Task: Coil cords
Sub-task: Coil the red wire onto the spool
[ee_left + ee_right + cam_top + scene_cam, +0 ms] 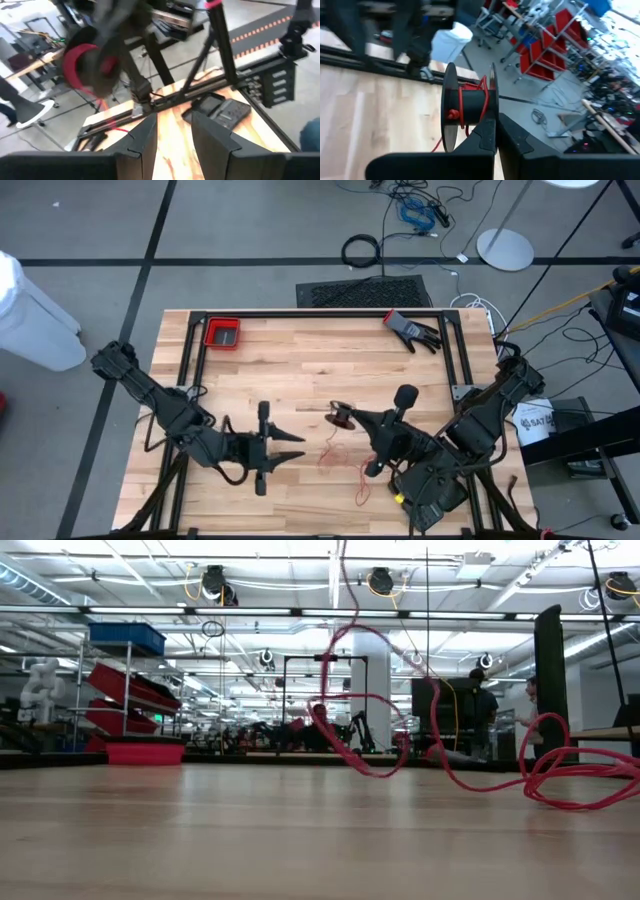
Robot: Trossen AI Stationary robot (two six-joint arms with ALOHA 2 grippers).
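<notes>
Red cord [560, 780] loops loosely across the wooden table [300, 840] closest to the low camera, piled in curls at one side and rising in a thin strand out of the top of that view. From above, the slack lies in a loose tangle near the middle of the table, running up to a small black spool [342, 417] held off the surface by the right gripper [352, 418]. In the right wrist view the spool [467, 107] stands just past the fingertips, which are clenched tight on its edge, with several turns of red cord already wound around its core between the two black discs. The left gripper [300, 448] hovers over the table a short way from the spool, its fingers [142, 145] parted with nothing between them. A red tray [222, 333] and a dark glove [412, 330] sit at the far edge of the table, well apart from the work. Winding appears to be partway along: some cord is on the spool, but much lies free. A sensible next move would have the left gripper take hold of the loose strand and guide it around the core, keeping it taut so the curls do not snag.
</notes>
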